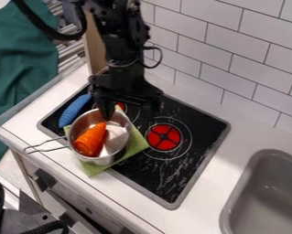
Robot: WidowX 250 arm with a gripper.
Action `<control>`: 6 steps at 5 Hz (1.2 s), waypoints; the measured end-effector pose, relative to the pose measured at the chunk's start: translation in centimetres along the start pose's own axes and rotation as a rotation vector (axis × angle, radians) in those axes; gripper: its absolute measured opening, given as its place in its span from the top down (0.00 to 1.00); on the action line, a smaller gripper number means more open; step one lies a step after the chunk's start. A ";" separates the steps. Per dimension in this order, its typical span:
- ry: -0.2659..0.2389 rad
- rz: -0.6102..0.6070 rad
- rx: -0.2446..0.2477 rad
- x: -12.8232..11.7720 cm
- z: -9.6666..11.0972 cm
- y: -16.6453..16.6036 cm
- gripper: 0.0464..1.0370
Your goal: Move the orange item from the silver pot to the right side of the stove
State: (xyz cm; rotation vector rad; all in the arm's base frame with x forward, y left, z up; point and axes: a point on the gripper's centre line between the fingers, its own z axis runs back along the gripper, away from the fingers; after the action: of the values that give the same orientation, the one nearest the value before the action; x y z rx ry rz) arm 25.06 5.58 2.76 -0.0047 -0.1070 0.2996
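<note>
My gripper (131, 108) hangs open over the back left of the stove, at the far edge of the silver pot, its two fingers spread apart with nothing between them. Below and toward the front left, an orange carrot-like item (92, 140) lies tilted inside the silver pot (100, 161). The pot rests on a green cloth (137, 145) on the left part of the black stove (194, 151), its wire handle pointing left. To the right of the pot is a red burner disc (164, 137).
A blue item (73, 111) lies on the stove just behind and left of the pot. The grey sink (267, 192) is at the lower right, past a strip of white counter (218, 171). A white tiled wall (234, 59) stands behind the stove.
</note>
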 end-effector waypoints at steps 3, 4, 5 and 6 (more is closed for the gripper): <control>0.053 0.067 0.014 0.9 -1.8 3.7 0.03; 0.101 0.104 -0.002 0.2 -3.2 5.3 0.03; 0.132 0.110 -0.020 -0.2 -4.2 5.4 0.03; 0.159 0.105 -0.027 -0.4 -5.0 5.3 0.03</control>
State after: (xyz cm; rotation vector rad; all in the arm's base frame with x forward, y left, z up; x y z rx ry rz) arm 23.64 10.53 -2.37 -0.0609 0.0469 0.4014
